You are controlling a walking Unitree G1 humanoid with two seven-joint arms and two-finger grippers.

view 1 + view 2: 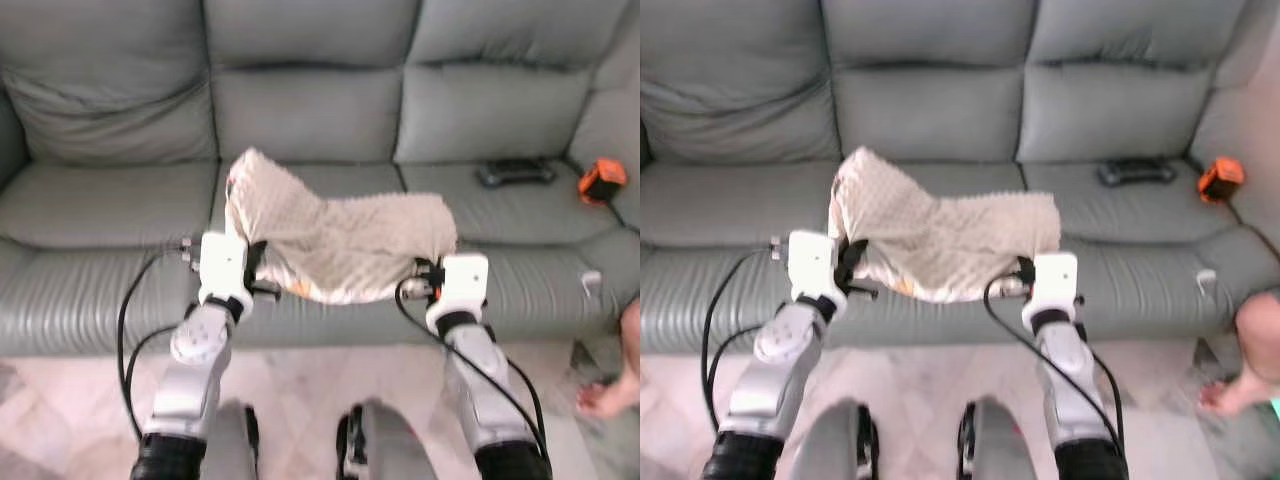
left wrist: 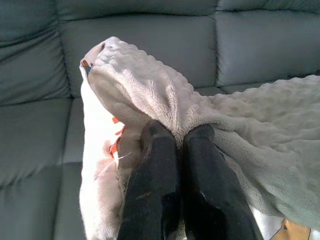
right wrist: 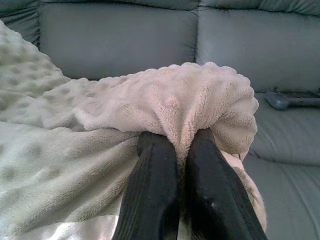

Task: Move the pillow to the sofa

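My left claw point(image 2: 175, 142) and right claw point(image 3: 182, 142) clamped on pillow point(image 1: 340, 240) ends, spreading load; pillow held in front of sofa point(image 1: 100, 200) seat, not yet ready for drop.

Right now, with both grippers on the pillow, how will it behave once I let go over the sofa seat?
Probably floppy: the pillow sags between the left gripper and right gripper, its fleece bunching at both pinches. Likely light, since two small pinches hold it. It should slump flat on the sofa rather than roll.
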